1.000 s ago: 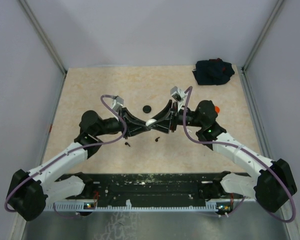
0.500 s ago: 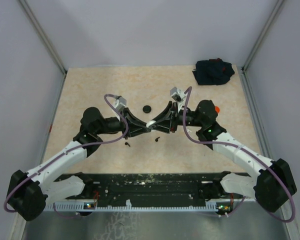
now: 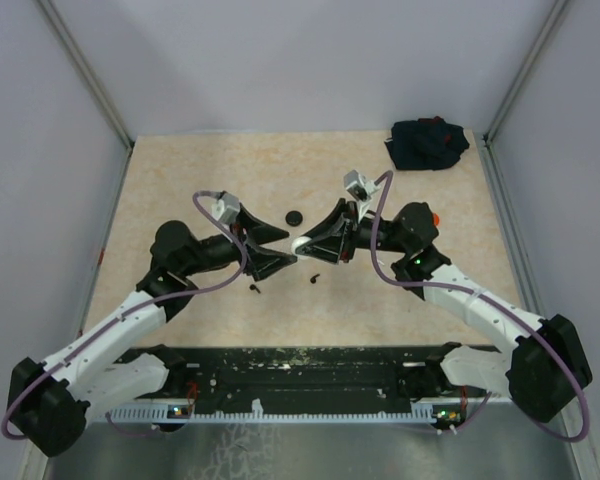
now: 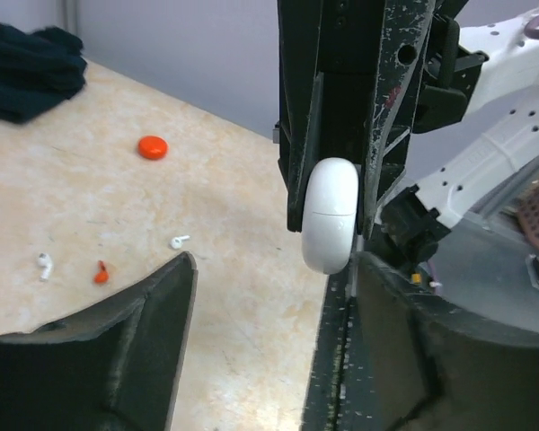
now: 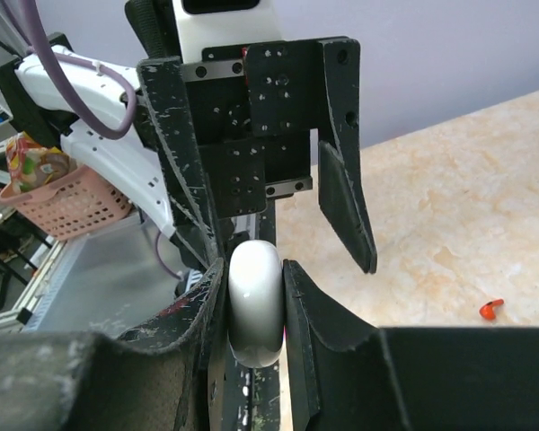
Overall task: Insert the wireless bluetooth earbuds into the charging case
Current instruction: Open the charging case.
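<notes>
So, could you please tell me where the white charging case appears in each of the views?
Top external: white charging case mid-picture, slightly below centre.
Left wrist: just right of centre.
Right wrist: lower centre.
Shared landmark: the right gripper clamped on it, seen in all three.

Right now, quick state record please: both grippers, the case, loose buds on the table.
left gripper: open, holding nothing, facing the case
right gripper: shut on the white charging case
case lid: closed, seam visible
case position: held up off the table
white earbuds: loose on the table
red earbud: loose, beside one white bud
black earbuds: loose, on the near side of the grippers
pucks: orange puck, black puck
</notes>
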